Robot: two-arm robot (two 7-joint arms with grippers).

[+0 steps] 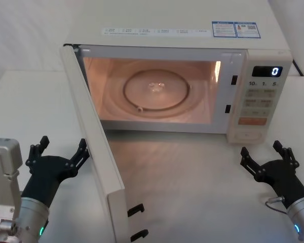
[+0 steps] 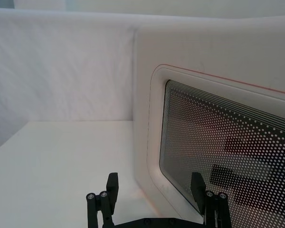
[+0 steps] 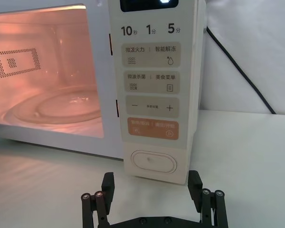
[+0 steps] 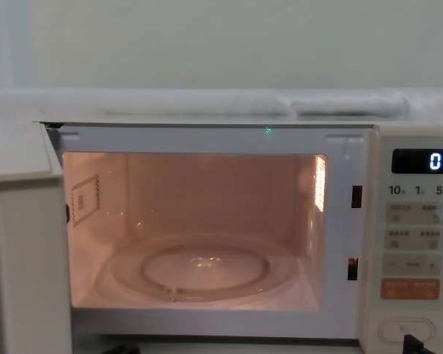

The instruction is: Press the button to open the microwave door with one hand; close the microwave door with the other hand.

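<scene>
The microwave door (image 1: 99,147) stands swung wide open toward my left side, its edge facing me. My left gripper (image 1: 62,147) is open just outside the door's outer face, right fingertip close to it. In the left wrist view the door's mesh window (image 2: 218,142) lies right ahead of the open left gripper (image 2: 155,183). The wide oval cream button (image 1: 251,135) sits at the bottom of the control panel. My right gripper (image 1: 262,150) is open on the table side of it, a short way back; the right wrist view shows the button (image 3: 153,161) just beyond that gripper (image 3: 151,179).
The lit cavity holds a glass turntable (image 1: 156,91). Two black latch hooks (image 1: 137,210) stick out of the door's free edge near me. A black cable (image 3: 237,71) runs behind the microwave on the right. White table (image 1: 192,177) spreads between the arms.
</scene>
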